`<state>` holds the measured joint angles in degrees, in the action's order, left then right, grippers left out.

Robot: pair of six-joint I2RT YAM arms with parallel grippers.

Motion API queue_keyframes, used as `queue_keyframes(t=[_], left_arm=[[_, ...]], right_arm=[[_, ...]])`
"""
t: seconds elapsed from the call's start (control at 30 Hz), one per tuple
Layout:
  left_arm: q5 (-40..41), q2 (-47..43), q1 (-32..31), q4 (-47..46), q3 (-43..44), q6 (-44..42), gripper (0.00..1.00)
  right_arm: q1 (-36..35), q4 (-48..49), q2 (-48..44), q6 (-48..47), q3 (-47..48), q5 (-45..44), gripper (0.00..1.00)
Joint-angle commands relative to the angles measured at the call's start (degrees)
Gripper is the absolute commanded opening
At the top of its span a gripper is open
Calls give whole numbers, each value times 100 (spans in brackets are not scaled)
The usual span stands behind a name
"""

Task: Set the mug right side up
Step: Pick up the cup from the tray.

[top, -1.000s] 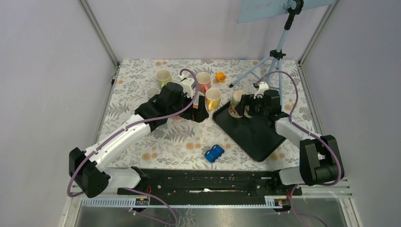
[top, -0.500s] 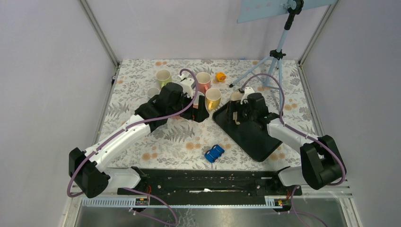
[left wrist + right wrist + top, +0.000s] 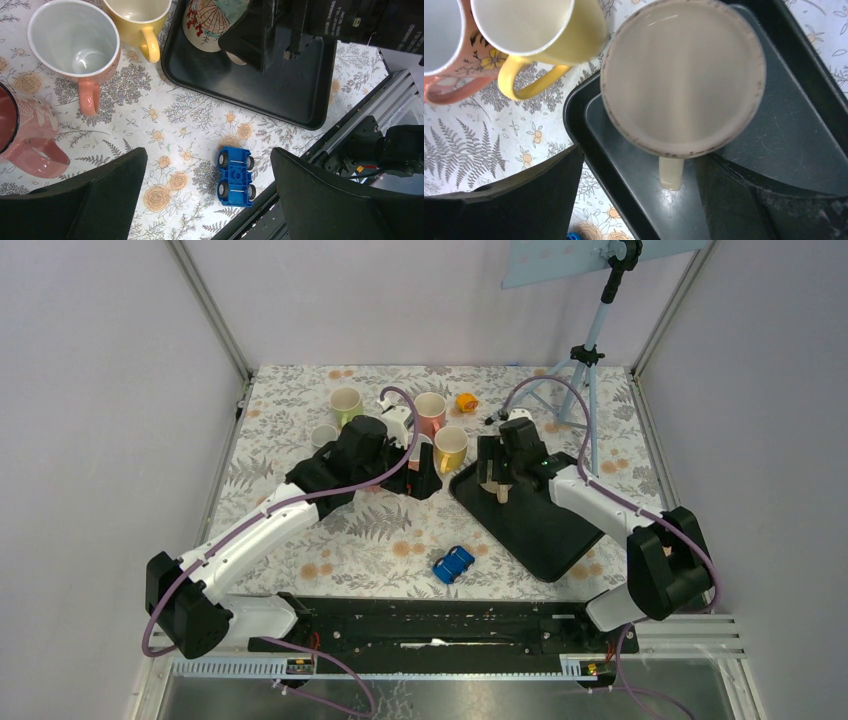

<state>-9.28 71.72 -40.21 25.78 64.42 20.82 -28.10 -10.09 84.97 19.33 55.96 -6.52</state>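
Yellow mug [image 3: 584, 35] crowds the tray's [image 3: 784, 125] corner; on the tray, the mug [image 3: 683, 75] stands upright, axis vertical, your right gripper [image 3: 639, 155] wide open, empty.

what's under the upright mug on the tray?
The mug stands mouth-up on the black tray; only bare tray shows around it. Anything beneath its base is covered by the mug itself.

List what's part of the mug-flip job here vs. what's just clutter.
Job: upright mug, mouth up on the black tray; right tool, open above it.
Clutter: yellow mug, salmon mug, dark pink mug, pale green mug, blue toy car, tripod.
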Motion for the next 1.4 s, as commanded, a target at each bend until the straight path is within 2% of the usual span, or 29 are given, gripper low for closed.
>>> queue_keyframes(t=[0.0, 0.23, 0.5, 0.87, 1.07, 1.3, 1.37], left_arm=[[-49, -14, -7, -298, 77, -8, 99], [-47, 16, -10, -293, 61, 14, 99], [-13, 52, -12, -293, 84, 61, 99], [-13, 96, -6, -369, 28, 162, 99], [-56, 153, -12, -455, 43, 241, 99], [-100, 189, -7, -530, 3, 379, 99], [-92, 170, -6, -570, -21, 447, 99]], right_arm=[[-247, -413, 171, 63, 228, -609, 85], [-273, -275, 281, 114, 23, -957, 76], [-310, -301, 566, 235, 178, -1076, 62], [-340, -315, 676, 325, 293, -1221, 55], [-384, -360, 736, 335, 353, -1307, 45], [-405, -465, 798, 341, 385, -1405, 19], [-405, -530, 818, 334, 397, -1428, 7]])
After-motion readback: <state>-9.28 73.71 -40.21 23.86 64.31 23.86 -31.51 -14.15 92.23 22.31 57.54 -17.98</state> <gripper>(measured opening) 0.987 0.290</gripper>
